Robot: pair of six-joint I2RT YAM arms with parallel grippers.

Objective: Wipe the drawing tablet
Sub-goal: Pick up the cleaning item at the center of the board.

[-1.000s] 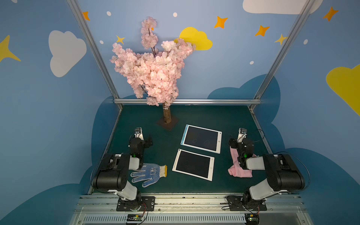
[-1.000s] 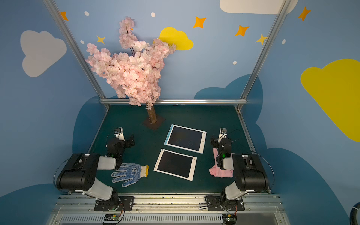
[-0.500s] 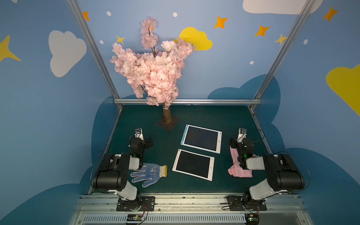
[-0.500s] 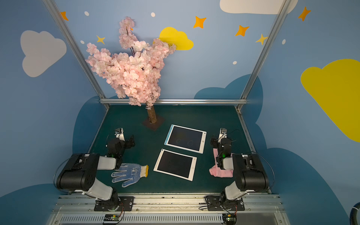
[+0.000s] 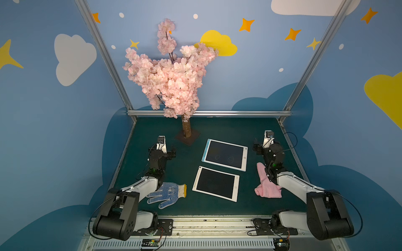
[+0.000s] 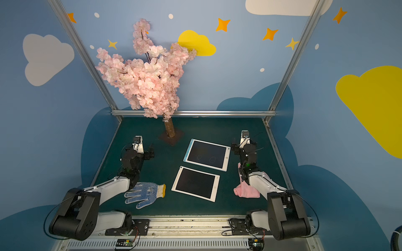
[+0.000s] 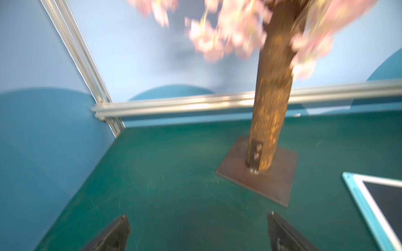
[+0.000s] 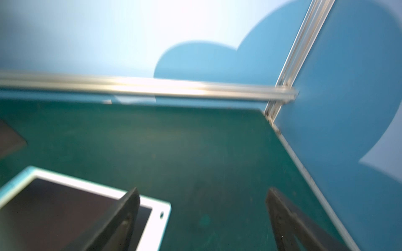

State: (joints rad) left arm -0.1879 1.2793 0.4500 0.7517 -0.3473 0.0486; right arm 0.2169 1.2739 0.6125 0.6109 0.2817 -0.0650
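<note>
Two drawing tablets lie mid-mat in both top views. The far one (image 5: 225, 154) (image 6: 206, 155) has a blue edge and faint scribbles on its dark screen; the near one (image 5: 216, 183) (image 6: 195, 183) is white-framed. My left gripper (image 5: 161, 150) (image 7: 198, 217) hovers open over bare mat left of the tablets, facing the tree. My right gripper (image 5: 268, 148) (image 8: 202, 190) stands open and holds nothing, just right of the far tablet (image 8: 54, 208), one finger overlapping its corner. A pink cloth (image 5: 266, 187) (image 6: 245, 191) lies partly under my right forearm.
A blue-dotted work glove (image 5: 167, 194) lies by my left forearm. The blossom tree's trunk and square base plate (image 5: 187, 137) (image 7: 261, 180) stand behind the tablets. Aluminium rails and blue walls (image 5: 208, 113) close off the back and sides.
Both wrists have lifted and shifted slightly toward the back; the wrist views are motion-blurred. Tablets, cloth and glove have not moved.
</note>
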